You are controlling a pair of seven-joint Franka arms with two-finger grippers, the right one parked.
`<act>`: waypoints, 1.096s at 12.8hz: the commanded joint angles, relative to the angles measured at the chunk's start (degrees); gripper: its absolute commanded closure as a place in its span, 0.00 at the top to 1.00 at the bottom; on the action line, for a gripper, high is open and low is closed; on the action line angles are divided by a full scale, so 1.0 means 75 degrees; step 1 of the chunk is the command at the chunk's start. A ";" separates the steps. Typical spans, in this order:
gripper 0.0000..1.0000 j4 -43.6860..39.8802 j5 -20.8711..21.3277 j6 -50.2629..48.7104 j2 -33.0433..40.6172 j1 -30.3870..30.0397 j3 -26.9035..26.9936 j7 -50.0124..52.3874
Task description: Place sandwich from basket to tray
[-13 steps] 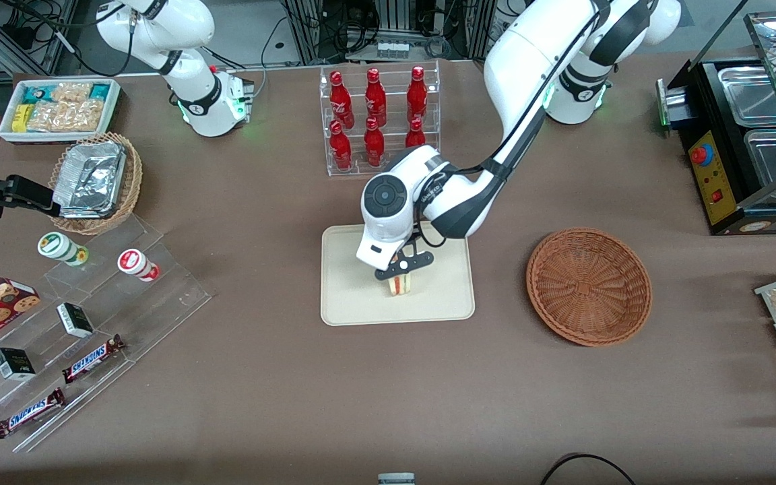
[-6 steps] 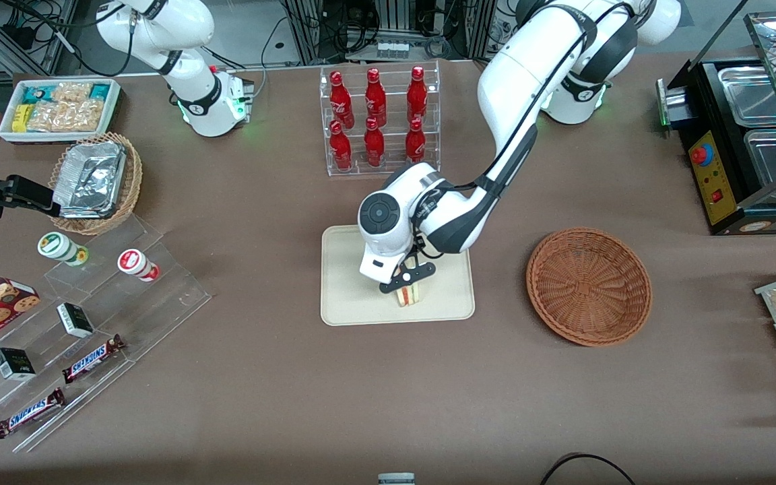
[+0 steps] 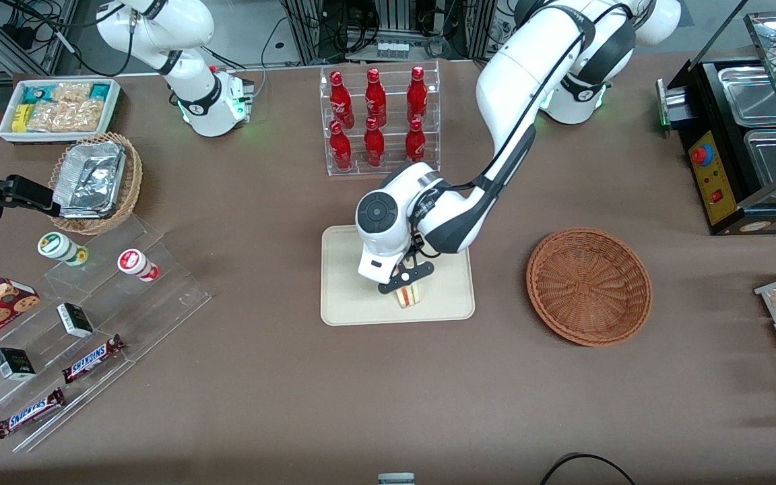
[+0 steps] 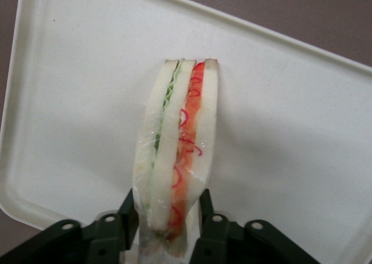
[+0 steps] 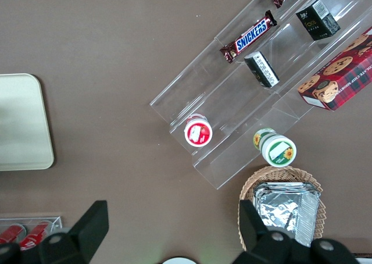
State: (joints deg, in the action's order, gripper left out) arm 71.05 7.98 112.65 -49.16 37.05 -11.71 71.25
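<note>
The sandwich [image 3: 410,295], a clear-wrapped white wedge with red and green filling [image 4: 177,142], stands on edge over the cream tray [image 3: 347,269], just to the front camera's side of its middle. My left gripper [image 3: 407,288] comes down on it from above. In the left wrist view the gripper [image 4: 167,204] is shut on the sandwich, with a black finger [image 4: 129,209] pressed on each side of its narrow end. The tray's surface [image 4: 290,130] shows all round the sandwich. The reddish-brown basket [image 3: 589,286] lies beside the tray, toward the working arm's end, with nothing in it.
A clear rack of red bottles [image 3: 378,121] stands just farther from the camera than the tray. Toward the parked arm's end are a stepped acrylic shelf [image 3: 91,316] with snacks, a tan basket of foil containers [image 3: 95,182] and a white snack bin [image 3: 58,108]. A black food warmer [image 3: 745,135] stands at the working arm's end.
Over the last second the gripper carried the sandwich lower and slightly nearer the front camera over the tray. It has hardly moved in the last half second.
</note>
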 commanded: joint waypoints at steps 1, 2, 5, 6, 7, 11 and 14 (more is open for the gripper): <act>1.00 -0.0344 0.0272 -0.0371 0.0213 0.0006 0.0050 -0.0053; 1.00 -0.0437 0.0214 -0.0558 0.0423 -0.0007 0.0039 -0.0496; 1.00 -0.0731 0.0027 -0.1343 0.0880 -0.0615 -0.0079 -0.1492; 1.00 -0.0731 -0.0090 -0.1681 0.1149 -0.0709 -0.0021 -0.2157; 1.00 -0.0719 -0.0091 -0.1928 0.1337 -0.0907 -0.0009 -0.2466; 1.00 0.0342 -0.0360 -0.2339 0.2565 -0.1855 -0.0020 -0.2852; 1.00 0.1131 -0.0477 -0.2352 0.3224 -0.2594 -0.0020 -0.4048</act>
State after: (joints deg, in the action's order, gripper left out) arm 72.92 6.01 94.74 -30.13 20.90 -11.56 45.33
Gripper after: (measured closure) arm 0.000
